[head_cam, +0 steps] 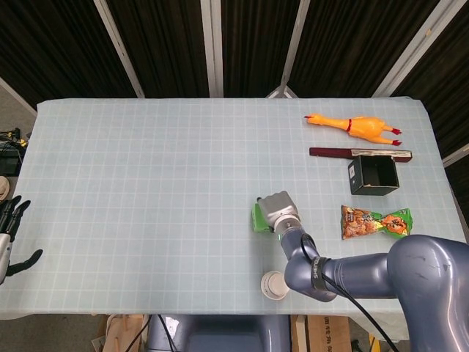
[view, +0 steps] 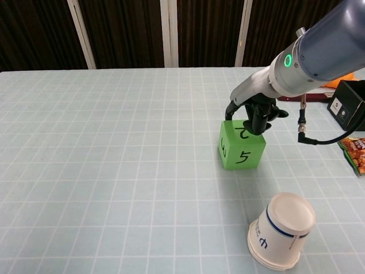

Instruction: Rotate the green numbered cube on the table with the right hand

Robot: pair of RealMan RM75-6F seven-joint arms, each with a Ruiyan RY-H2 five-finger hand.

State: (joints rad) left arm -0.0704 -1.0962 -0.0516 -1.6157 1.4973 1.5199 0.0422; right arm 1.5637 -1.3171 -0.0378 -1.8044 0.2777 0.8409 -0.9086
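The green numbered cube [view: 240, 146] stands on the table right of centre, showing a 5 on its near face and a 3 on its left face. In the head view only a sliver of the cube [head_cam: 257, 218] shows beside the wrist. My right hand [view: 254, 112] reaches down over the cube, its dark fingers touching the top face and back edge. In the head view the right hand [head_cam: 277, 210] covers most of the cube. My left hand [head_cam: 9, 238] hangs off the table's left edge, fingers spread and holding nothing.
A white paper cup [view: 281, 230] stands upside down near the front edge. At the right are a snack packet [head_cam: 375, 222], a black box [head_cam: 373, 174], a dark flat bar [head_cam: 359, 153] and a rubber chicken [head_cam: 353, 127].
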